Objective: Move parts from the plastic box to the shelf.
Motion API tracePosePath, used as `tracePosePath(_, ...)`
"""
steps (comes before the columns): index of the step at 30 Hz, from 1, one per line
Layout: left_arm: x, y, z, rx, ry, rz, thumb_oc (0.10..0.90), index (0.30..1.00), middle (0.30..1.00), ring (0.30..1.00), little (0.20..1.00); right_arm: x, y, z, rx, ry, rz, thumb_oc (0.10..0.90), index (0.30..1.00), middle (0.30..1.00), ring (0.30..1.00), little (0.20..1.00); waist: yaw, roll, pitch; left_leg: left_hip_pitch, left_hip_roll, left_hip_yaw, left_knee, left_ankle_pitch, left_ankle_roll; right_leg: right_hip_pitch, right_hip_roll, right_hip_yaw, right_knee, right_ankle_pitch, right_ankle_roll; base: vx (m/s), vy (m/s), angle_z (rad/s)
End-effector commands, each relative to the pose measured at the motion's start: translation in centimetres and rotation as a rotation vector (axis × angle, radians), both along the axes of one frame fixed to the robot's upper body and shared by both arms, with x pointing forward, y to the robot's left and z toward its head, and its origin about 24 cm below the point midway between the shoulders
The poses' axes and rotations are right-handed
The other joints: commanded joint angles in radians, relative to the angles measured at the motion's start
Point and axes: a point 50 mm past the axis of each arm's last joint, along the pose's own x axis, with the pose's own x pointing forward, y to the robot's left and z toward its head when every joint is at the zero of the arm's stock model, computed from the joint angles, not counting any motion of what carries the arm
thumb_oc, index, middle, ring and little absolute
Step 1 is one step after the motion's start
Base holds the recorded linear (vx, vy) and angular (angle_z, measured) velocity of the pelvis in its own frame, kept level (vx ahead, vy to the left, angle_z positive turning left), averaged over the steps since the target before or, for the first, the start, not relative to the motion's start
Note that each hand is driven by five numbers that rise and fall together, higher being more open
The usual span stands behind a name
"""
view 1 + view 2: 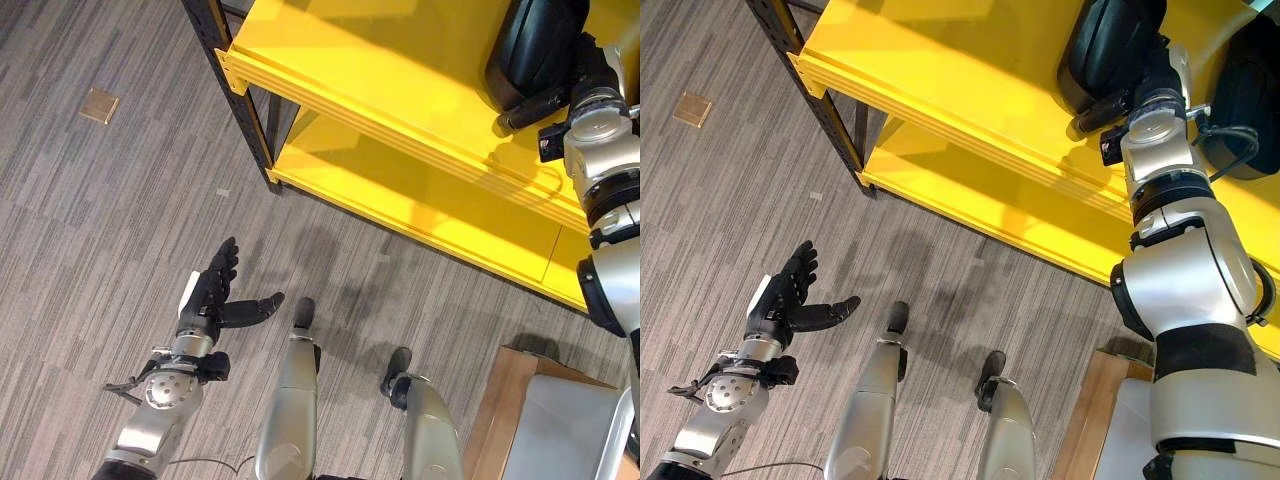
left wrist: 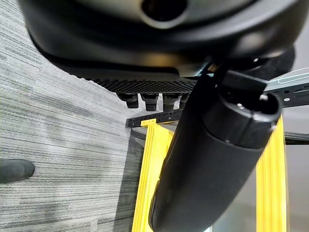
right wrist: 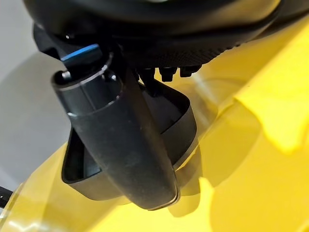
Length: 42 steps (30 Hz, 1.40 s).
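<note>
Left hand (image 1: 207, 297) low over the grey floor (image 1: 90, 220), fingers straight and spread, thumb pointing out sideways, nothing held (palm turned inward). Ahead of its fingertips, well apart, black upright post (image 1: 235, 90) of the shelf (image 1: 400, 90), with yellow boards on two levels. Further to the left of this hand, small tan square plate (image 1: 99, 105) set in the floor.

Right hand (image 1: 1140, 95) raised and stretched forward over the upper yellow board, wrist nearly straight. Touching a black part (image 1: 1105, 45) which rests on that board; thumb laid across the front of the part, fingertips (image 3: 166, 73) behind its rim. In the right wrist view, part looking like a dark curved shell (image 3: 174, 128) lying on the yellow surface, just past the thumb. The fingers are spread open and do not clasp the part, so it is not gripped. Second dark part (image 1: 1250, 95) just to the right of this hand, on the same board.

Below the right arm, near the robot, a wooden surface (image 1: 505, 400) with the plastic box (image 1: 565, 435) on it, pale grey, well apart from the hand.
</note>
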Motion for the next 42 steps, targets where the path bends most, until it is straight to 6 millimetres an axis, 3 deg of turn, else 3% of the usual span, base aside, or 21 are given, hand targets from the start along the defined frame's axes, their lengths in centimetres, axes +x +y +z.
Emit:
tracePosePath(1,0.6,-0.8,3.5,-0.025,-0.192,-0.039,0.900,1.000,1.000,1.000,1.000,-0.2,1.8,3.6,-0.153,-0.106,0.016,0.900,1.000,1.000,1.000,1.000,0.010,0.009,-0.005,-0.046,0.056,-0.066,0.112,-0.122,-0.006,0.079,-0.002,0.035,-0.066,0.033,0.018,0.00,0.000,0.00)
tracePosePath(11,0.7,-0.1,3.6,-0.034,-0.193,-0.012,0.900,1.000,1.000,1.000,1.000,-0.5,4.3,6.8,-0.228,-0.205,0.090,0.900,1.000,1.000,1.000,1.000,-0.018,-0.018,-0.021,-0.036,0.069,-0.064,0.115,-0.127,-0.012,0.074,0.004,0.043,-0.061,0.031,0.015,-0.01,-0.006,-0.02)
tracePosePath(42,0.8,0.5,3.7,-0.009,-0.189,-0.016,0.900,1.000,1.000,1.000,1.000,-1.7,3.9,9.6,-0.233,-0.293,0.083,0.900,1.000,1.000,1.000,1.000,-0.038,-0.032,-0.067,-0.013,0.077,-0.059,0.119,-0.138,-0.015,0.099,0.011,0.046,-0.068,0.027,0.018,0.00,0.000,0.00)
